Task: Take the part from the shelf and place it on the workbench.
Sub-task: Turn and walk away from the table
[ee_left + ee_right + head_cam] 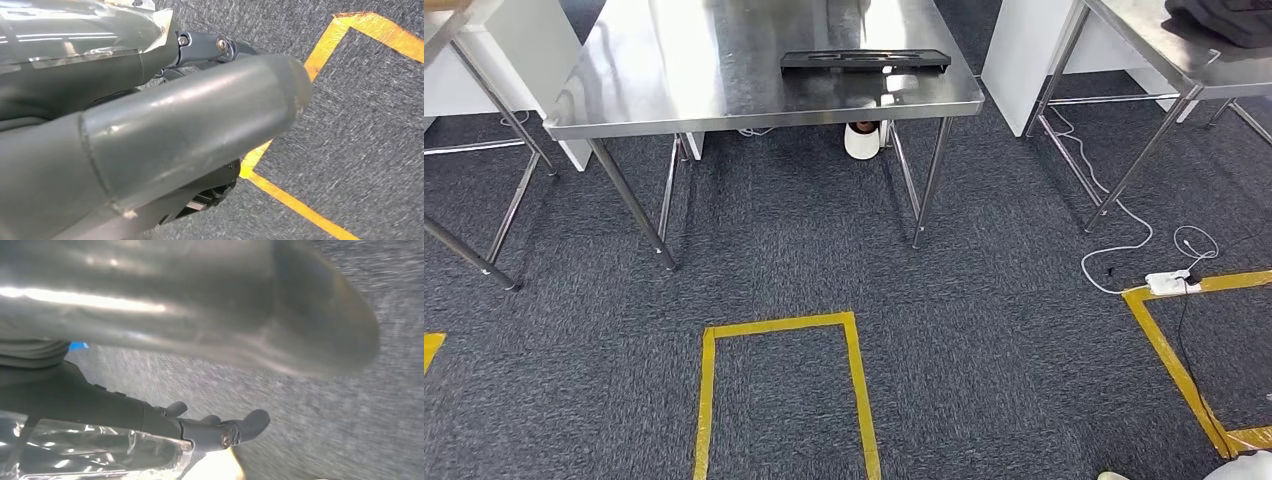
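Note:
A flat black part (865, 60) with cut-outs lies on the shiny steel workbench (724, 90), near its front right corner. The bench stands some way ahead of me across the grey carpet. My left hand (150, 140) hangs over the carpet, its thick grey thumb across the left wrist view and its dark fingers (210, 47) stretched out, with nothing in them. My right hand (200, 305) also hangs low. Its dark fingers (215, 432) are straight and apart from the thumb, and they hold nothing.
A yellow tape rectangle (779, 325) marks the floor in front of the bench, and another (1169, 350) lies at the right. A white power strip (1169, 283) and its cable lie near it. Steel tables stand left (454, 35) and right (1174, 50), the right one bearing a dark bag (1229, 20).

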`<state>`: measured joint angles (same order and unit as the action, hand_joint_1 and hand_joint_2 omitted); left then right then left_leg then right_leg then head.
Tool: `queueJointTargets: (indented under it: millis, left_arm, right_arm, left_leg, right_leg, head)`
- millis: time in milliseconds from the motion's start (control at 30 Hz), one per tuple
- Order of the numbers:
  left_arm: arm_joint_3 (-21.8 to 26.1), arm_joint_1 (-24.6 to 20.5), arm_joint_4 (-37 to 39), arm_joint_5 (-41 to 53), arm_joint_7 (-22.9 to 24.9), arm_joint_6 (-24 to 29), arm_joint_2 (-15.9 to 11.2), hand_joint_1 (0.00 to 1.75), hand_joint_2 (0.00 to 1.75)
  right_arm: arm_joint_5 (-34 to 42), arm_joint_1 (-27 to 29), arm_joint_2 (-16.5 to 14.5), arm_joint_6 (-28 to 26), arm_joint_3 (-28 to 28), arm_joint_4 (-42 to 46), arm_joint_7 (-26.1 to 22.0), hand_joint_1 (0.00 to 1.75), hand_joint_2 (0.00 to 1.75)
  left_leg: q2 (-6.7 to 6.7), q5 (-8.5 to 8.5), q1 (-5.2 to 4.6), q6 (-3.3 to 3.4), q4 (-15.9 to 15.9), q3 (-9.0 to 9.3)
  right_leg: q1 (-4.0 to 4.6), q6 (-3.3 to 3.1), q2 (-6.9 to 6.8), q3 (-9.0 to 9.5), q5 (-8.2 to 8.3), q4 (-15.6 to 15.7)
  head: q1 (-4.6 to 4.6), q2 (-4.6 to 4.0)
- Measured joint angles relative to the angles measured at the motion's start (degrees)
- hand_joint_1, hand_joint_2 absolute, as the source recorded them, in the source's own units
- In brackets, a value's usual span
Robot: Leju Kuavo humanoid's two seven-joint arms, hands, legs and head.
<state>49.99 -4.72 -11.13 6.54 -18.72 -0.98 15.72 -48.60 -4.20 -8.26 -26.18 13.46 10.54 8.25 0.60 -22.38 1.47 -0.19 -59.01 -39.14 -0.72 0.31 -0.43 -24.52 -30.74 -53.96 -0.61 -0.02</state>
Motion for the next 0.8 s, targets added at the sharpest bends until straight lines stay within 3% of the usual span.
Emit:
queueJointTargets:
  millis: [33,100,133,167,200,267,333,367,433,500,533,600,633,667,700,733,767,800]
  left_arm:
    - [0.0,0.1,0.0,0.1,0.1,0.0,0.0,0.00,0.00]
    - [0.0,0.1,0.0,0.2,0.2,0.0,-0.2,0.00,0.00]
    - [0.0,0.1,0.0,0.3,0.2,0.0,-0.2,0.00,0.00]
    - [0.0,0.1,0.0,0.4,0.3,0.0,-0.3,0.00,0.00]
    - [-0.1,0.1,0.0,0.6,0.3,-0.1,-0.4,0.00,0.00]
    - [-0.5,0.1,0.0,1.1,0.5,-0.3,-0.4,0.00,0.00]
    - [-0.8,0.1,0.0,1.6,0.7,-0.5,-0.5,0.00,0.00]
    - [-0.9,0.1,0.0,1.7,0.7,-0.6,-0.5,0.00,0.00]
    - [-1.1,0.1,0.0,1.9,0.9,-0.6,-0.5,0.00,0.00]
    - [-1.4,0.1,0.0,2.0,0.9,-0.6,-0.4,0.00,0.00]
    - [-1.4,0.0,0.0,2.0,1.0,-0.6,-0.4,0.00,0.00]
    - [-1.5,0.0,0.0,2.0,1.0,-0.6,-0.4,0.00,0.00]
    - [-1.6,0.0,0.0,2.0,1.1,-0.6,-0.4,0.00,0.00]
    - [-1.7,0.0,0.0,2.0,1.1,-0.6,-0.4,0.00,0.00]
    - [-1.7,0.0,0.0,2.1,1.1,-0.6,-0.4,0.00,0.00]
    - [-1.8,0.0,0.0,2.2,1.1,-0.6,-0.4,0.00,0.00]
    - [-1.9,0.0,0.0,2.3,1.2,-0.7,-0.4,0.00,0.00]
    - [-2.0,-0.1,0.0,2.4,1.3,-0.7,-0.4,0.00,0.00]
  right_arm:
    - [0.0,0.1,0.0,0.0,0.0,0.0,0.0,0.00,0.00]
    - [0.1,0.3,-0.1,0.0,0.1,0.0,-0.1,0.00,0.00]
    - [0.1,0.3,-0.1,0.0,0.2,0.0,-0.2,0.00,0.00]
    - [0.3,0.3,-0.1,0.0,0.3,0.0,-0.2,0.00,0.00]
    - [0.4,0.3,-0.1,0.0,0.4,0.0,-0.2,0.00,0.00]
    - [0.9,0.4,-0.1,-0.1,0.7,0.0,-0.2,0.00,0.00]
    - [1.2,0.4,-0.1,-0.3,1.2,0.0,-0.2,0.00,0.00]
    - [1.3,0.3,-0.1,-0.4,1.4,0.0,-0.2,0.00,0.00]
    - [1.4,0.3,-0.1,-0.6,1.7,0.0,-0.2,0.00,0.00]
    - [1.5,0.4,-0.1,-0.6,1.9,0.0,-0.2,0.00,0.00]
    - [1.5,0.5,0.0,-0.6,2.0,0.0,-0.2,0.00,0.00]
    - [1.5,0.5,0.0,-0.6,2.1,0.0,-0.2,0.00,0.00]
    - [1.5,0.5,0.0,-0.6,2.1,0.0,-0.2,0.00,0.00]
    - [1.6,0.5,0.0,-0.6,2.2,0.0,-0.2,0.00,0.00]
    - [1.6,0.5,0.0,-0.6,2.3,0.0,-0.2,0.00,0.00]
    - [1.6,0.4,0.0,-0.6,2.4,0.0,-0.2,0.00,0.00]
    - [1.6,0.4,0.0,-0.6,2.5,0.0,-0.2,0.00,0.00]
    - [1.6,0.3,0.0,-0.7,2.6,0.0,-0.2,0.00,0.00]
  left_leg:
    - [-0.12,-2.87,0.07,-0.15,-2.4,-0.64]
    - [-0.35,-8.79,0.06,-0.40,-9.5,-1.90]
    - [-0.45,-9.99,0.06,-0.54,-12.6,-2.12]
    - [-0.50,-9.80,0.09,-0.66,-14.4,-1.69]
    - [-0.50,-8.54,0.14,-0.74,-14.4,-0.43]
    - [-0.51,-6.30,0.24,-0.72,-9.2,4.38]
    - [-0.67,-6.57,0.09,-0.49,-3.0,8.49]
    - [-0.75,-7.12,-0.08,-0.35,-1.4,9.28]
    - [-0.75,-7.08,-0.26,0.23,-0.4,9.06]
    - [-0.58,-6.27,-0.22,1.50,0.2,8.24]
    - [-0.46,-5.62,-0.16,2.16,0.3,7.59]
    - [-0.25,-4.32,-0.28,2.75,0.3,6.02]
    - [-0.16,-3.64,-0.33,2.74,0.3,5.16]
    - [-0.06,-2.94,-0.36,2.68,0.3,4.30]
    - [0.01,-2.21,-0.35,2.56,0.3,3.42]
    - [0.04,-1.48,-0.32,2.38,0.3,2.57]
    - [0.03,-0.73,-0.30,2.14,0.3,1.82]
    - [0.01,-0.02,-0.31,1.81,0.3,1.19]
  right_leg:
    - [-0.23,-0.59,-0.15,-0.55,0.66,0.0]
    - [0.10,-1.34,-0.38,-1.88,1.69,-0.2]
    - [0.22,-1.41,-0.45,-2.57,2.15,-0.5]
    - [0.28,-1.34,-0.50,-3.33,2.59,-0.8]
    - [0.28,-1.15,-0.53,-4.15,2.97,-1.3]
    - [0.22,-0.67,-0.55,-5.83,3.48,-2.5]
    - [0.45,-0.08,-0.58,-7.24,3.84,-3.7]
    - [0.59,0.32,-0.61,-7.75,4.10,-4.1]
    - [0.86,1.38,-0.63,-8.49,4.74,-4.4]
    - [0.78,1.82,-0.46,-9.72,3.56,-5.8]
    - [0.67,1.75,-0.34,-10.72,1.75,-7.9]
    - [0.27,1.56,-0.13,-13.00,-2.88,-14.9]
    - [0.15,1.80,-0.09,-13.70,-4.32,-18.3]
    - [0.04,2.28,-0.06,-13.69,-4.59,-20.3]
    - [-0.02,2.92,-0.04,-12.68,-3.75,-20.4]
    - [-0.14,3.50,-0.04,-10.60,-2.28,-18.3]
    - [-0.26,3.83,-0.03,-7.54,-1.04,-14.5]
    - [-0.18,3.73,-0.01,-4.00,-0.74,-9.6]
  head:
    - [0.16,0.00]
    - [0.34,0.00]
    - [0.36,0.00]
    - [0.38,0.00]
    - [0.39,0.00]
    - [0.48,0.00]
    - [0.54,0.00]
    - [0.59,0.00]
    - [0.52,0.00]
    - [0.43,0.00]
    - [0.28,0.00]
    - [-0.02,0.00]
    - [-0.06,0.00]
    - [-0.07,0.00]
    - [-0.09,0.00]
    - [-0.08,0.00]
    - [-0.09,0.00]
    - [-0.09,0.00]
